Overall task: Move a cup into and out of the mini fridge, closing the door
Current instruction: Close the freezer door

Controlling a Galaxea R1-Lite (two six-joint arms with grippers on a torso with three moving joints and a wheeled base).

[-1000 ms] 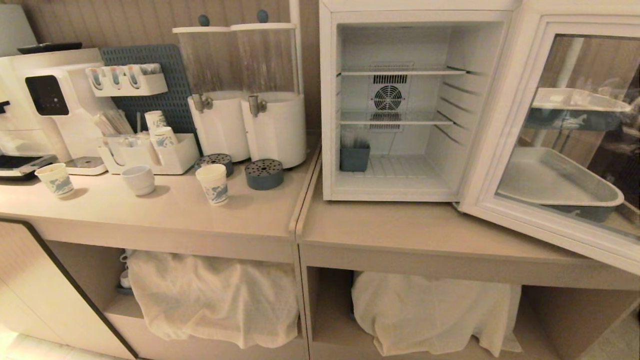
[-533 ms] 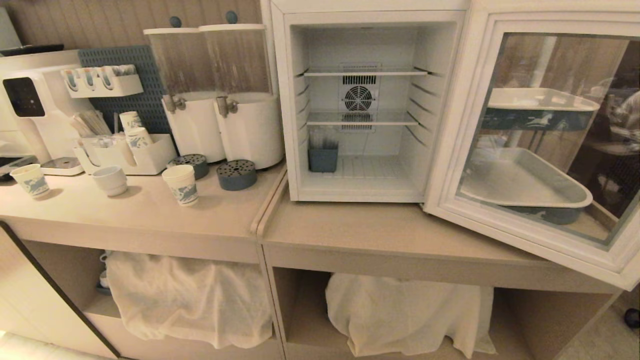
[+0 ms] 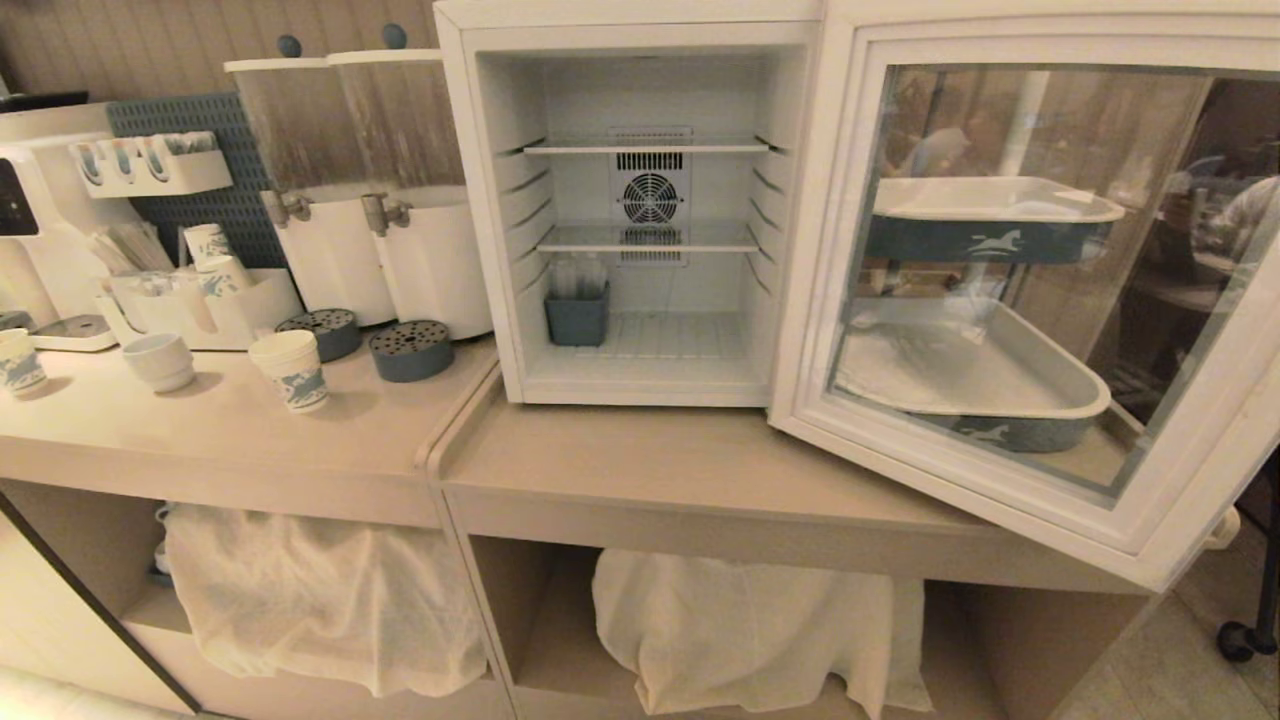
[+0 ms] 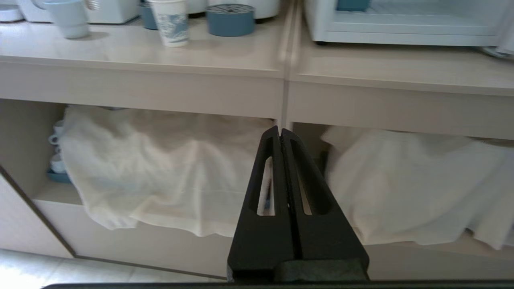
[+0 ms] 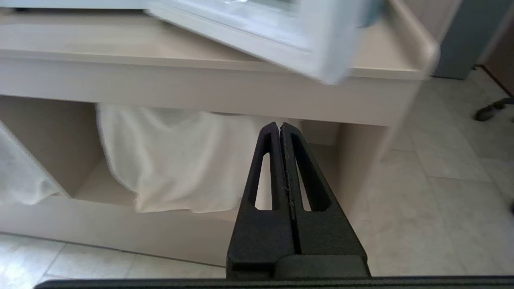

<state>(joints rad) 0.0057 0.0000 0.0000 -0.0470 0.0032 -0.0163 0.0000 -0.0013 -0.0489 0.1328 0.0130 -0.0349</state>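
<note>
The cup [image 3: 290,370], tall, white and blue-patterned, stands on the left counter; it also shows in the left wrist view [image 4: 170,22]. The mini fridge [image 3: 480,200] stands on the right counter with its glass door [image 3: 830,250] swung wide open to the right. Its bottom edge [image 4: 401,34] shows in the left wrist view. Neither arm is in the head view. My left gripper [image 4: 280,130] is shut and empty, low in front of the counter's seam. My right gripper [image 5: 280,125] is shut and empty, below the door's lower edge [image 5: 281,44].
A ceramic mug [image 3: 160,360] and a shorter paper cup [image 3: 18,362] stand left of the cup. Two dispensers [image 3: 330,200], blue-grey pucks [image 3: 410,350] and an organiser [image 3: 200,300] line the back. A grey-blue box [image 3: 577,315] sits inside the fridge. White cloths [image 3: 320,590] hang under the counter.
The whole scene has slid left in the head view, so the camera has moved right. The things on the counter and the fridge door have kept their places.
</note>
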